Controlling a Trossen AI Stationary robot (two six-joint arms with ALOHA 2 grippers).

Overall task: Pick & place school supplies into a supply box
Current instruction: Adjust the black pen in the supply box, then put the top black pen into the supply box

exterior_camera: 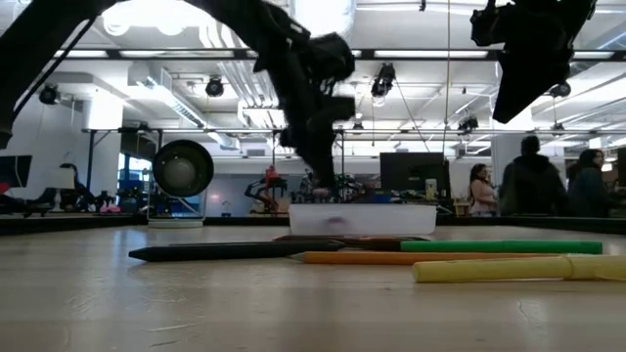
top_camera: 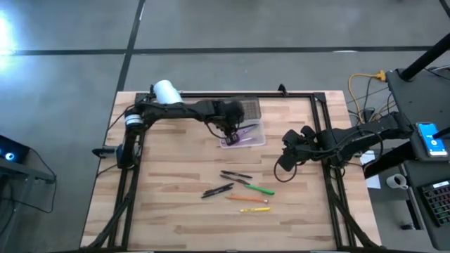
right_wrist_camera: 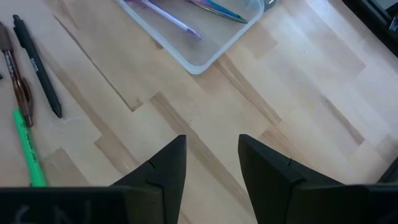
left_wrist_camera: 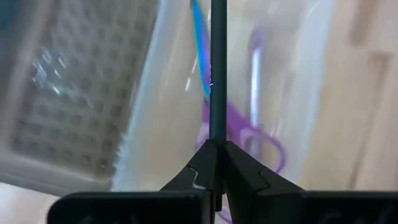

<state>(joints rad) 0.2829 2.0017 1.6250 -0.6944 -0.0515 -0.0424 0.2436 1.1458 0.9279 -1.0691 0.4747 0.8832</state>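
On the bench [top_camera: 176, 211], nearest the front edge, lie a yellow pen [top_camera: 254, 209] and an orange pen [top_camera: 246, 199]. A little farther back lie a green pen, a brown pen and three black pens [top_camera: 217, 190]. The right hand [right_wrist_camera: 211, 163] hangs over bare wood beside them, fingers apart, holding nothing. Farther back, the left hand [left_wrist_camera: 217, 163] is over the clear supply box [top_camera: 242, 133], pinched tight on a thin dark pen [left_wrist_camera: 217, 68]. Purple scissors [left_wrist_camera: 245, 127] lie inside the box.

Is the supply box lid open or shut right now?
Open. The grey lid lies folded back behind the clear supply box, and the purple scissors show inside under the left gripper.
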